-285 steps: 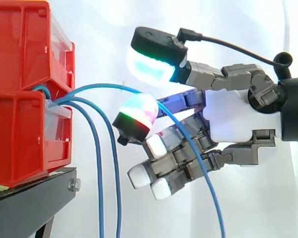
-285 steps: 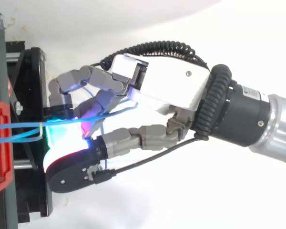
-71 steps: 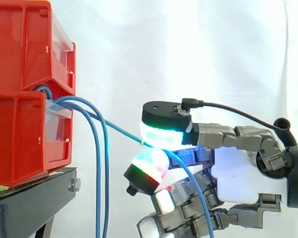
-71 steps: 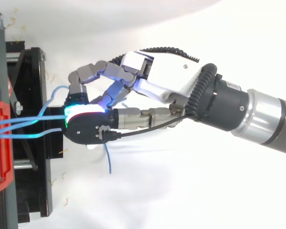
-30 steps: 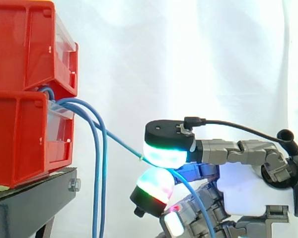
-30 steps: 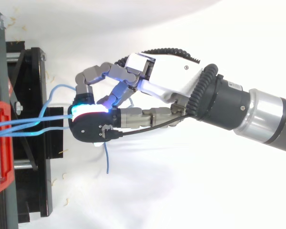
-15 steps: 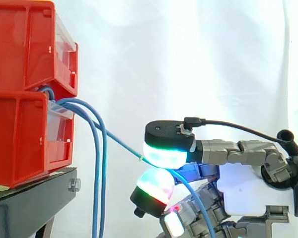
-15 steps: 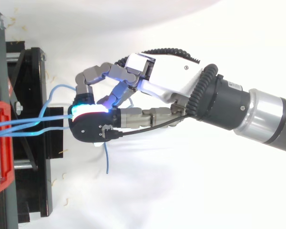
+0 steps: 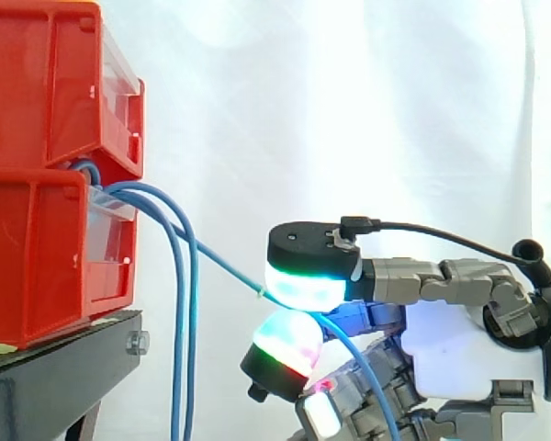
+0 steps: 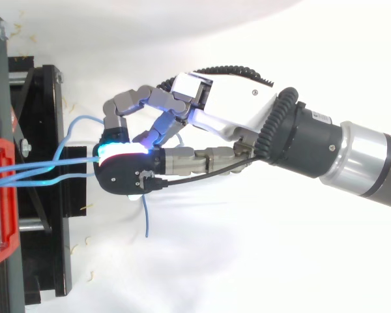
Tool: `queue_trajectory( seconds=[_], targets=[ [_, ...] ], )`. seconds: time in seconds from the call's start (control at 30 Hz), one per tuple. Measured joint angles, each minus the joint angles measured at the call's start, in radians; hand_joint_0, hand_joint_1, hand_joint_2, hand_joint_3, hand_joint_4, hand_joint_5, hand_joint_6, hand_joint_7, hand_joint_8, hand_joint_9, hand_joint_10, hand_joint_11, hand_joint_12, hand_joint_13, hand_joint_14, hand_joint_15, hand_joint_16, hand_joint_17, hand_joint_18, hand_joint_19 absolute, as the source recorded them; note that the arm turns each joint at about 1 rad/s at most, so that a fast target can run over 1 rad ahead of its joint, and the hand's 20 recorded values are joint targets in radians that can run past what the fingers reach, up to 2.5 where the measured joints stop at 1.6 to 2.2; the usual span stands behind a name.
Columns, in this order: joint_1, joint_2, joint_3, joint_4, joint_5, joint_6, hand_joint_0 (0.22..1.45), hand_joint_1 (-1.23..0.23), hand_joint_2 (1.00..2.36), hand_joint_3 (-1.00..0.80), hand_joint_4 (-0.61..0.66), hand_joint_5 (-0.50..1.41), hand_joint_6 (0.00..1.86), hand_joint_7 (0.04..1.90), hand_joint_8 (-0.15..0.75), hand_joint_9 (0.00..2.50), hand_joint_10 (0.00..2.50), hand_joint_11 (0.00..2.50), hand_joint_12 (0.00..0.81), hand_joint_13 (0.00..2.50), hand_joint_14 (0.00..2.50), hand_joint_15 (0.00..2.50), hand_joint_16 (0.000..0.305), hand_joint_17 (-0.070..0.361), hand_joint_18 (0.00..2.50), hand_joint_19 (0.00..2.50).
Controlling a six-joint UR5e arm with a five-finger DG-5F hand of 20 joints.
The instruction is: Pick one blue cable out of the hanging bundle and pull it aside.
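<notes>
Lower centre in the side view, the hand (image 9: 450,354) pinches one blue cable (image 9: 222,264), stretched from the red bins (image 9: 37,257); the hold looks shallow, perhaps, so harder pulling may slip it free

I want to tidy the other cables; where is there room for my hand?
Free: above the hand and the pulled blue cable, right of the red bins, before the white curtain. Crowded: below that cable, between the hanging blue cables and the hand.
</notes>
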Motion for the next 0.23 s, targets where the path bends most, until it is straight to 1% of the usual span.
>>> queue_trajectory(
  seconds=[0.23],
  targets=[
    [0.0, 0.0, 0.0, 0.0, 0.0, 0.0, 0.54, -0.64, 1.38, 0.12, 0.12, -0.1, 0.9, 1.57, 0.395, 1.14, 0.01, 0.64, 0.466, 0.97, 0.02, 0.66, 0.067, 0.152, 0.85, 0.62]
  ],
)
